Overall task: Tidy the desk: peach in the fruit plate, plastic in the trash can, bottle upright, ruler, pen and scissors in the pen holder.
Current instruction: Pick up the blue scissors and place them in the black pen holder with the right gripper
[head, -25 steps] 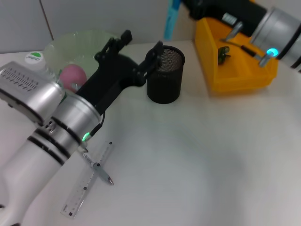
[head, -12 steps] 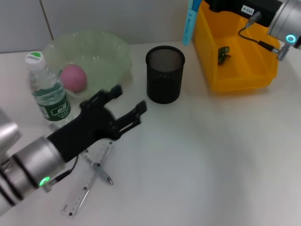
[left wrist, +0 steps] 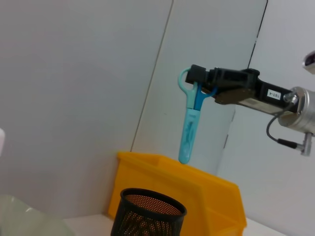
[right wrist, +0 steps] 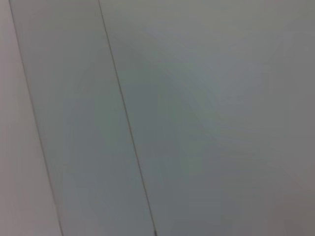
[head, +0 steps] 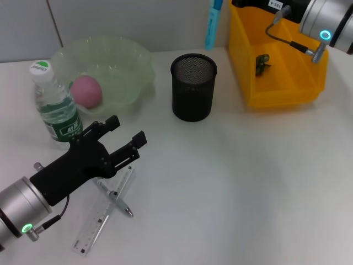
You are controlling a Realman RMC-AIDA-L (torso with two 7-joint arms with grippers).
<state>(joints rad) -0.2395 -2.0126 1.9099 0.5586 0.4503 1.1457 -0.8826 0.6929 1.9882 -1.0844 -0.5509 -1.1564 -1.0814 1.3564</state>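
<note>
My left gripper (head: 126,131) is open and empty, low over the table just beyond the clear ruler (head: 102,212) and the pen (head: 114,196) lying across it. The bottle (head: 55,105) stands upright beside the green fruit plate (head: 129,61), which holds the pink peach (head: 85,91). The black mesh pen holder (head: 193,85) stands mid-table and also shows in the left wrist view (left wrist: 147,214). My right gripper (left wrist: 199,81) is shut on the blue scissors (left wrist: 188,128), which hang blade-down above the table behind the holder; their tip shows in the head view (head: 214,25).
A yellow bin (head: 276,88) stands at the back right with a small green piece (head: 262,63) inside. My right arm (head: 322,19) reaches over it. The wall is close behind the table.
My left arm has drawn back from near the pen holder toward the front left, uncovering the bottle, and now sits by the ruler and pen. The scissors shifted slightly sideways.
</note>
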